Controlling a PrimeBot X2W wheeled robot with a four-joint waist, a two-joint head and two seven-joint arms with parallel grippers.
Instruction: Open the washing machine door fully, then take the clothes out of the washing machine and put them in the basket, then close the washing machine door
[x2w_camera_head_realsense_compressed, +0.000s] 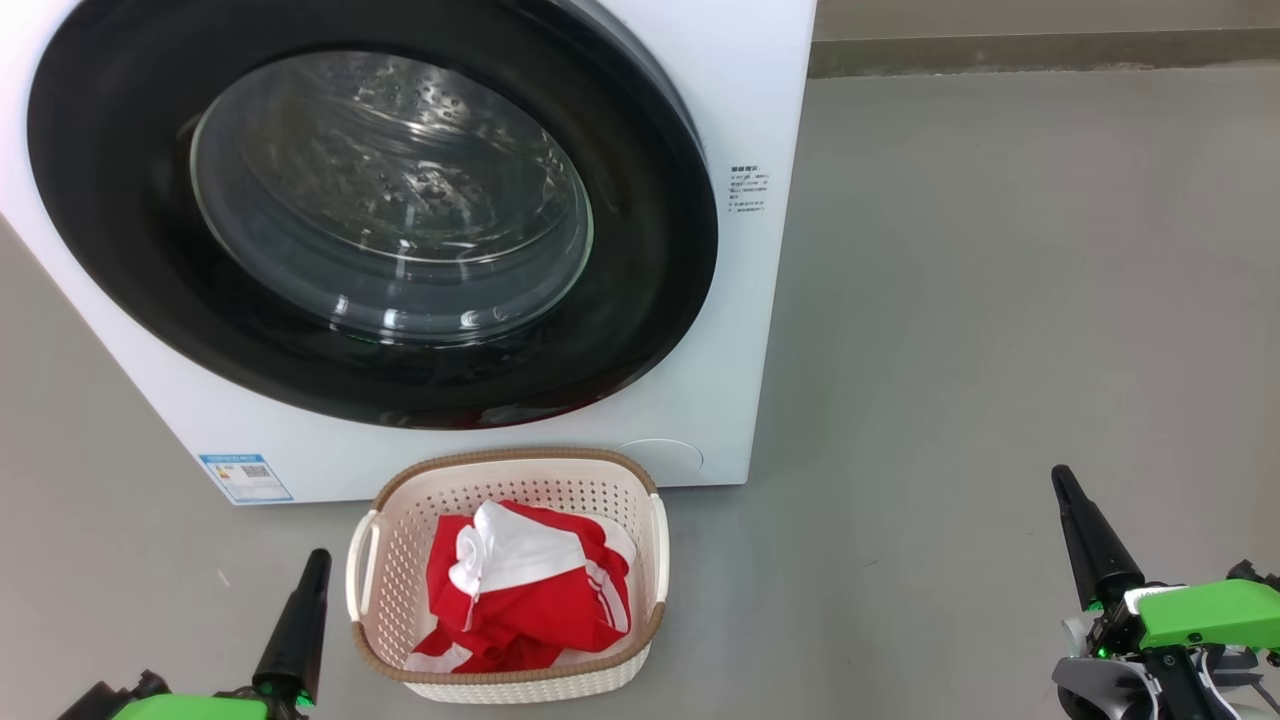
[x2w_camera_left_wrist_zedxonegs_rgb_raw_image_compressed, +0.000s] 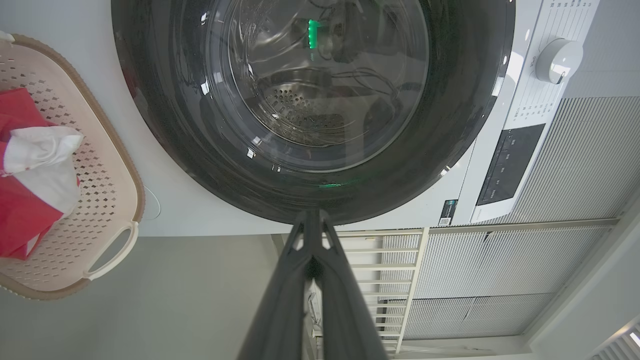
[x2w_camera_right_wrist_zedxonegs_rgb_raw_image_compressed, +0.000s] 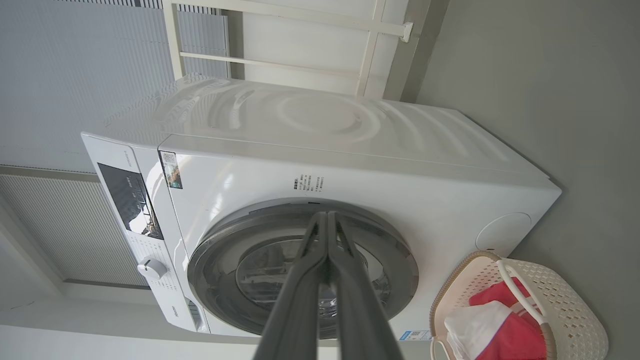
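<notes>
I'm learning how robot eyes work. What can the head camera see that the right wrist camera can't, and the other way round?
Head view's extra: the left gripper, shut, beside the basket. Right wrist view's extras: the washer's side, its dial and its dark control panel. Shared: the shut door, the red clothes in the basket, the right gripper, shut, and the grey floor.
</notes>
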